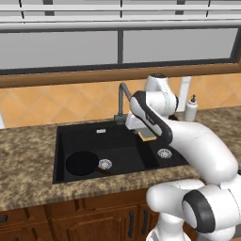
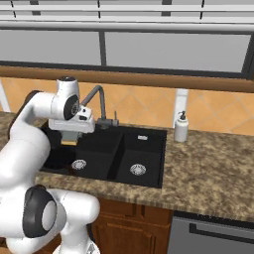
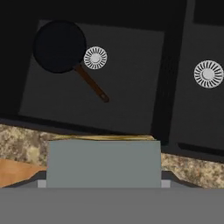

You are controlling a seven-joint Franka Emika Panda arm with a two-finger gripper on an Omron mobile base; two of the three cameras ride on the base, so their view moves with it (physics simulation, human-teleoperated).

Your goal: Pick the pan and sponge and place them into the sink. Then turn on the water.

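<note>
- Black frying pan (image 1: 81,163) lies flat in the large basin of the sink (image 1: 60,155), lower left of the left base view; we see it again at the upper left of the hand view (image 3: 59,46), round and shallow, its thin dark-brown handle (image 3: 91,83) running toward the frame centre.
- One round silver ribbed drain (image 3: 95,57) sits just beside the pan rim, where the handle starts; a second drain (image 3: 208,74) lies in the smaller basin at the right edge of the hand view.
- Gripper (image 1: 147,135) hangs above the sink near the divider between the basins, at the centre of the left base view and at left of centre in the right base view (image 2: 70,139).
- We read the jaws as clamped on the sponge (image 1: 148,136), a yellow block seen below the hand. In the hand view the sponge (image 3: 103,162) is a flat grey-green slab with a thin yellow edge along its top, at bottom centre.
- Pan is well apart from the gripper, down and toward the left in the left base view.
- Dark grey gooseneck faucet (image 2: 98,103) rises behind the hand.
- Countertop (image 2: 208,168) is mottled brown-grey stone; a white soap dispenser (image 2: 181,127) stands on it right of the sink.
</note>
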